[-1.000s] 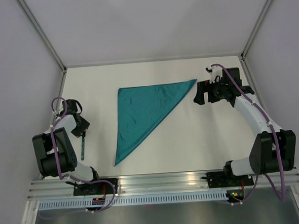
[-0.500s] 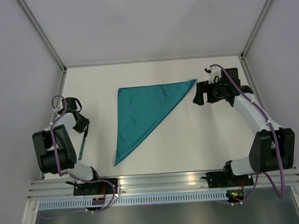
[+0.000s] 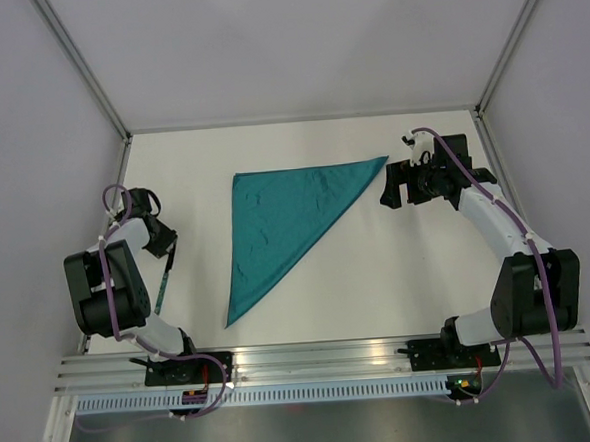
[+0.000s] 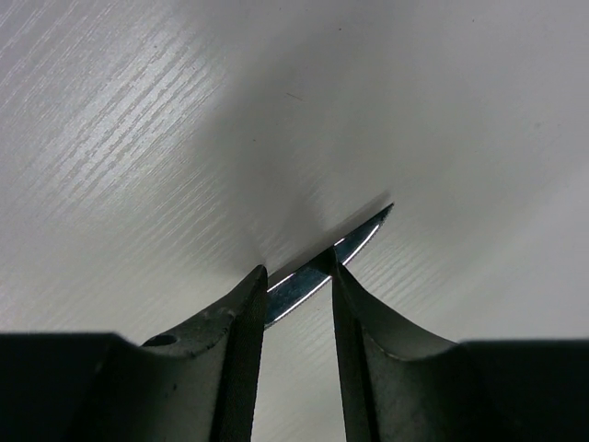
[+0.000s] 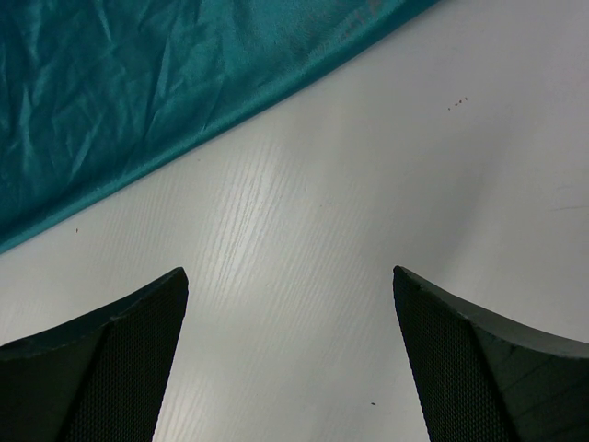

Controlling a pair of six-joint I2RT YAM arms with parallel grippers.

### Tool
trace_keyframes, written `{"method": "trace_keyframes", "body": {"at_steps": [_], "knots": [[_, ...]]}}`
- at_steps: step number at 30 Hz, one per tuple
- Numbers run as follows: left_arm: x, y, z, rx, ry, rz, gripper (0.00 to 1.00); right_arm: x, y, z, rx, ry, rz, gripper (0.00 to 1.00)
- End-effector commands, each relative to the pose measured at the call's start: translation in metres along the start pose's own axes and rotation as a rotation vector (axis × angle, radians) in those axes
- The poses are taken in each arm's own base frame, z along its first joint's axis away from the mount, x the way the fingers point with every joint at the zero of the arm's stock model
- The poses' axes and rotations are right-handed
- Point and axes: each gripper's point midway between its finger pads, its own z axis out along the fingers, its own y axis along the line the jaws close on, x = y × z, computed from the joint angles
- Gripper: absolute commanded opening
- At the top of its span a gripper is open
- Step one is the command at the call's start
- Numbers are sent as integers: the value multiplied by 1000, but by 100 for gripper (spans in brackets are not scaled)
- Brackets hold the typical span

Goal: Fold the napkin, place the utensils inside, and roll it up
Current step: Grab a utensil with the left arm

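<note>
Left tool (image 4: 299, 281) is open over the knife (image 4: 363, 235) near the counter's (image 3: 378, 266) left edge. Right tool (image 5: 290, 276), wide, hovers beside the far-right tip of the folded napkin (image 3: 285, 217), mid-counter. Best practice: confirm a firm pinch, lift level, lay knife along the fold.

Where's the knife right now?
Top view, far left: the knife is left of the folded napkin, its blade under the left gripper, handle pointing toward the near edge.
</note>
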Motion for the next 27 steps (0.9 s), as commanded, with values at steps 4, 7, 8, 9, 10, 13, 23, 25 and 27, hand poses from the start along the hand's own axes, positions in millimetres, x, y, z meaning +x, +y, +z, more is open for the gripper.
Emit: {"method": "trace_keyframes", "body": {"at_steps": [4,7,8,9,10,13,23,25,27], "knots": [[9,4,-14,0,10,-55,50,-2,-1,2,12,-6,-10,97],[-9,-3,-36,35,-59,-95,56,-2,-2,1,14,-7,-10,97],[-14,-4,-41,36,-75,-108,57,-1,-2,2,13,-4,-11,97],[-19,-3,-49,32,-93,-122,60,-2,-2,2,17,-6,-10,97],[-22,-3,-54,31,-108,-126,61,-2,-3,2,20,-7,-12,97],[-29,9,-71,-22,-143,-106,63,-2,-3,2,21,-7,-12,97],[49,71,-82,-202,-57,-364,65,-2,2,4,20,-4,-26,96],[62,79,-82,-218,-49,-404,64,-2,2,3,21,-5,-31,96],[72,84,-80,-237,-40,-461,65,-3,2,2,22,-8,-37,96]]}}
